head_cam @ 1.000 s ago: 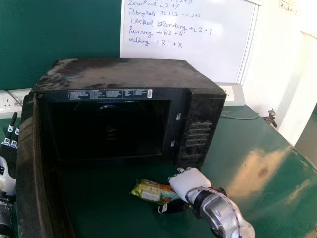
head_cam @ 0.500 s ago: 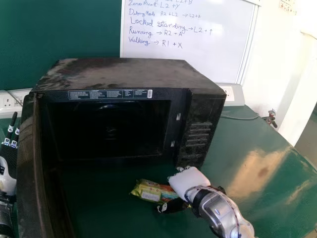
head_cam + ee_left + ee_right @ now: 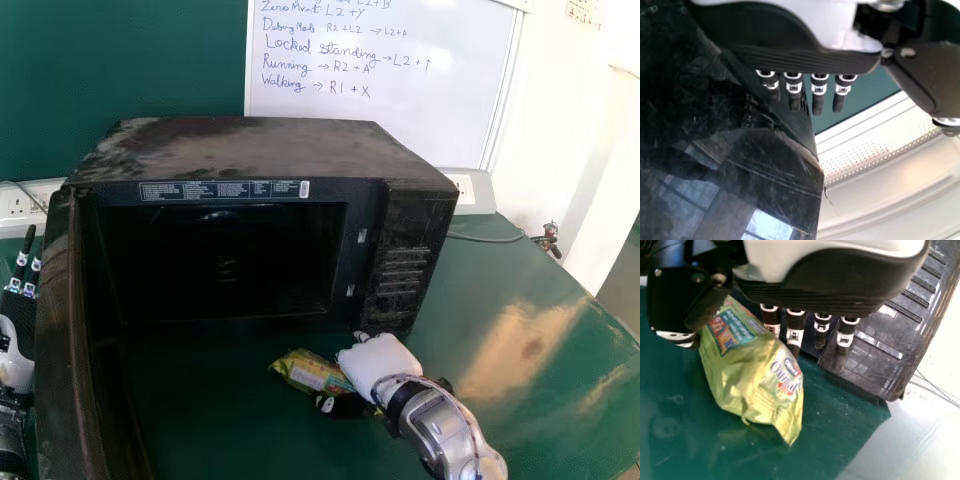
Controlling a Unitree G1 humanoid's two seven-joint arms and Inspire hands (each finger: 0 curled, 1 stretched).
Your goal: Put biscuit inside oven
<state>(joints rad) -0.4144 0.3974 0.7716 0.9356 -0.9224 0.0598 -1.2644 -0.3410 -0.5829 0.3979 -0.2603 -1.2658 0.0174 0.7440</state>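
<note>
The right hand (image 3: 380,362) is clamped on one end of the biscuit packet (image 3: 308,372), thumb on one side, fingers on the other. The packet is just in front of the oven's (image 3: 250,150) front right corner, well in from the table's (image 3: 480,270) right edge. The oven door (image 3: 62,330) is open; beside it, the left hand (image 3: 14,352) has straight fingers, held apart from the thumb.

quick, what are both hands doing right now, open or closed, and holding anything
Left hand: open, fingers straight, holding nothing.
Right hand: closed on the biscuit packet, held between thumb and fingers.
</note>
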